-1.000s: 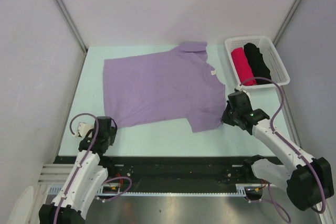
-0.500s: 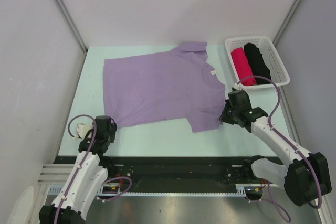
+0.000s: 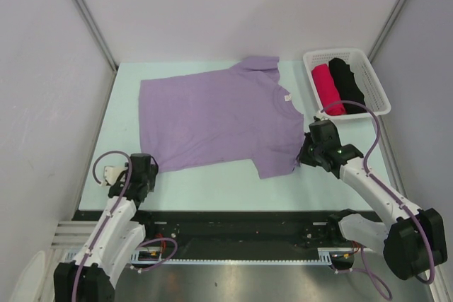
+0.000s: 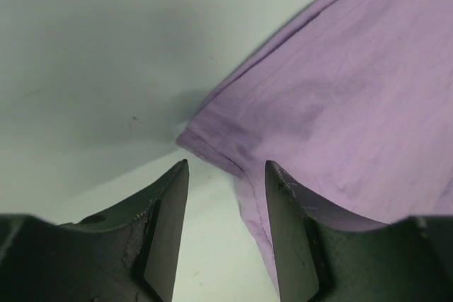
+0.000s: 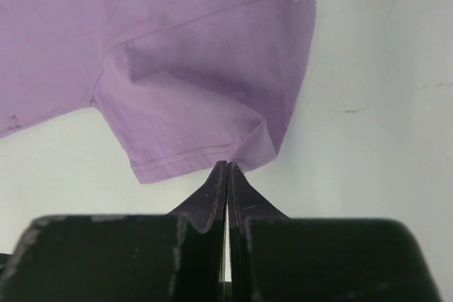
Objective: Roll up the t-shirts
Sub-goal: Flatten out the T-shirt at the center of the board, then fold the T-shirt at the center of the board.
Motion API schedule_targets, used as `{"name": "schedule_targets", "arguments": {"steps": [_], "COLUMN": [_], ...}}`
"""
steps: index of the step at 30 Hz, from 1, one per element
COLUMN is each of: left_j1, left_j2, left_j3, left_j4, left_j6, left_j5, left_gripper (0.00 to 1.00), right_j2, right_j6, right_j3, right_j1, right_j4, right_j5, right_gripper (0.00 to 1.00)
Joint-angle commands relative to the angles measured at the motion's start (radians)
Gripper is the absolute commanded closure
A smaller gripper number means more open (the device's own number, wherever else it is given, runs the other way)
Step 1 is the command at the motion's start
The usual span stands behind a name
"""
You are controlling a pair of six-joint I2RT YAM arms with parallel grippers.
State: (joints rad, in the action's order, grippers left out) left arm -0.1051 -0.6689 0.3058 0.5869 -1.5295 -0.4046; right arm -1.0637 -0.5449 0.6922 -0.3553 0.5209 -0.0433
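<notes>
The lilac t-shirt point(image 3: 212, 118) lies spread flat on the pale surface point(image 3: 212, 183). The right fingers point(image 5: 216, 190) are pressed together on its sleeve hem, puckering the cloth. The left fingers point(image 4: 166, 224) stand apart at the shirt's hem corner. A pink roll point(image 3: 328, 88) and a black roll point(image 3: 347, 83) lie side by side in the white basket point(image 3: 376, 84).

**Left gripper hovering open at a shirt corner**

The left gripper point(image 4: 226, 165) is holding its two dark fingers point(image 4: 164, 228) apart, rising from the 6 o'clock edge. A lilac t-shirt point(image 4: 340, 90) is lying flat, spreading from centre towards 1 to 4 o'clock. Its stitched hem corner is pointing towards 9 o'clock, just beyond the gap between the fingertips. The pale green table point(image 4: 85, 47) is filling the side from 8 to 12 o'clock.
</notes>
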Motion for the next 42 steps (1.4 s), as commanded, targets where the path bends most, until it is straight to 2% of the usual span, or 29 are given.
{"name": "schedule_targets", "arguments": {"steps": [1,5,11,17,18,23,30,33,38,42], "left_j1": [0.016,0.048,0.077,0.077,0.077,0.077,0.077,0.077,0.077,0.032], "left_j2": [-0.024,-0.023,-0.058,-0.107,-0.107,-0.084,-0.025,0.035,0.173,0.195], "left_j3": [-0.002,-0.019,-0.019,0.003,0.006,0.035,0.203,0.211,0.174,0.147], "left_j4": [-0.013,-0.047,-0.142,-0.162,-0.157,-0.112,0.166,0.218,0.266,0.258], "left_j6": [-0.011,0.028,0.114,0.141,0.146,0.212,0.339,0.377,0.408,0.416], "left_j5": [-0.059,-0.08,-0.083,-0.065,-0.066,-0.095,-0.302,-0.359,-0.367,-0.352], "left_gripper": [0.48,0.5,0.6,0.78,0.84,1.0,1.0,1.0,1.0,1.0], "right_j2": [0.027,0.036,0.047,0.064,0.067,0.08,0.133,0.159,0.244,0.346], "right_j6": [0.019,0.028,0.036,0.039,0.039,0.037,0.02,-0.009,-0.067,-0.09], "right_j3": [0.055,0.066,0.067,0.07,0.07,0.075,0.116,0.127,0.147,0.171], "right_j1": [0.012,0.022,0.041,0.052,0.055,0.068,0.09,0.091,0.091,0.091], "right_j4": [0.019,0.033,0.051,0.06,0.064,0.073,0.136,0.169,0.281,0.344], "right_j5": [-0.001,-0.004,0.0,0.01,0.011,0.029,0.033,0.065,0.083,0.088], "right_gripper": [1.0,1.0,1.0,1.0,1.0,1.0,1.0,1.0,1.0,1.0]}}
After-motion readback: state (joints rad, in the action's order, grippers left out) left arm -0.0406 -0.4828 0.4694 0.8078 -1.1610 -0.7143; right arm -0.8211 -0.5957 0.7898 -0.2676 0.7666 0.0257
